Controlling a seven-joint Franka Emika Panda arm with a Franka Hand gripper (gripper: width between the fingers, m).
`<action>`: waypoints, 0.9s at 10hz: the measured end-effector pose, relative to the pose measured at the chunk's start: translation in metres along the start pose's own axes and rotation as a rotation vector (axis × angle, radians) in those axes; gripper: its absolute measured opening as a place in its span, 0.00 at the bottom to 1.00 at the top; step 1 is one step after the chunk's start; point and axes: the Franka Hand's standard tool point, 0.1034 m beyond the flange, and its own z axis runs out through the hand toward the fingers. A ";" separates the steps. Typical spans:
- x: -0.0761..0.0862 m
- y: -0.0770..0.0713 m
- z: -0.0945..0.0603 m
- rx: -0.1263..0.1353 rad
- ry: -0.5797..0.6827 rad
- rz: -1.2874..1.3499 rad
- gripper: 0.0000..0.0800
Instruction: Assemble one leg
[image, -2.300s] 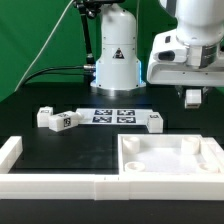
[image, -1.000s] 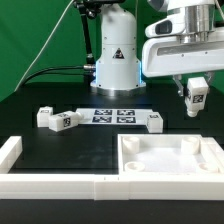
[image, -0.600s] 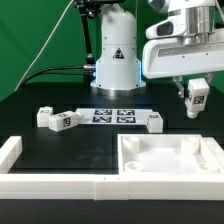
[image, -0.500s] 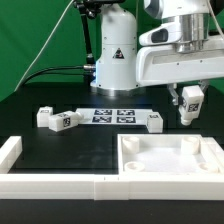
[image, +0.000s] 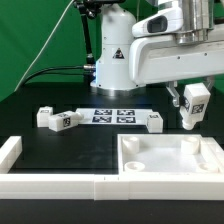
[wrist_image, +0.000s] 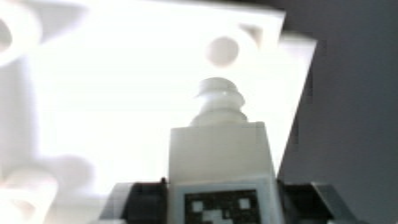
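Observation:
My gripper (image: 193, 100) is shut on a leg (image: 193, 108), a small white block with a black-and-white tag, and holds it tilted in the air above the far right part of the large white square panel (image: 165, 158). In the wrist view the held leg (wrist_image: 222, 150) stands between the dark fingers (wrist_image: 143, 200), its screw tip pointing at the bright panel (wrist_image: 107, 100) below; a corner socket (wrist_image: 224, 46) shows beyond it. Three more legs lie on the table: two at the exterior view's left (image: 55, 119) and one (image: 153, 121) near the middle.
The marker board (image: 112, 115) lies in front of the robot base (image: 115, 60). A white rim piece (image: 50, 184) runs along the front and the exterior view's left edge of the table.
The gripper has lifted the leg higher and carried it forward toward the panel, tilting it as it went.

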 end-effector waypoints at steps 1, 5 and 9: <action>0.000 0.000 0.001 -0.005 0.029 -0.002 0.36; -0.005 0.005 0.005 -0.029 0.158 0.001 0.36; 0.027 0.009 0.011 -0.033 0.227 -0.013 0.36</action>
